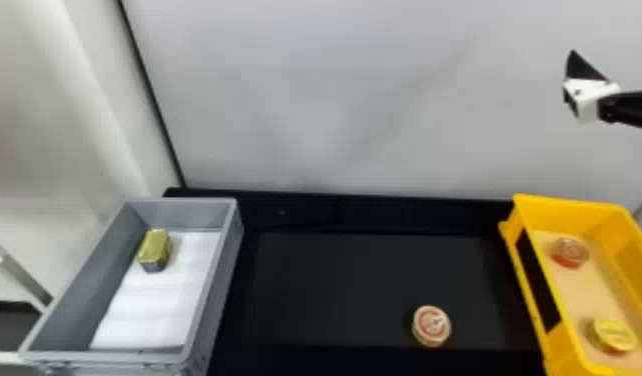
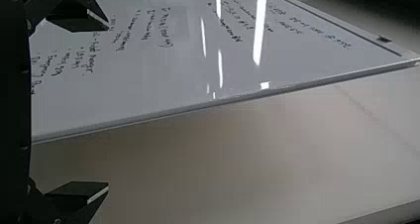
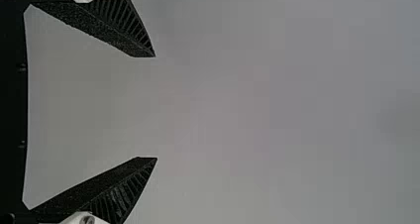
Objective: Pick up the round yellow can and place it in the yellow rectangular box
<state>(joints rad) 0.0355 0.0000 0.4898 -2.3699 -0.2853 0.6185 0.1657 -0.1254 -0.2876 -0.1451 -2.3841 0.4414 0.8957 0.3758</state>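
Head view: the right gripper (image 1: 576, 62), high at right, is empty, fingers spread. Left wrist view: left gripper (image 2: 108, 107) spread, empty. Below the right one, in the yellow rectangular box (image 1: 524, 267), sit the round yellow can (image 1: 615, 334) and, farther back, a round red-sided can (image 1: 571, 253). On the black table (image 1: 335, 290), a cream-and-red-lidded can (image 1: 431, 326).
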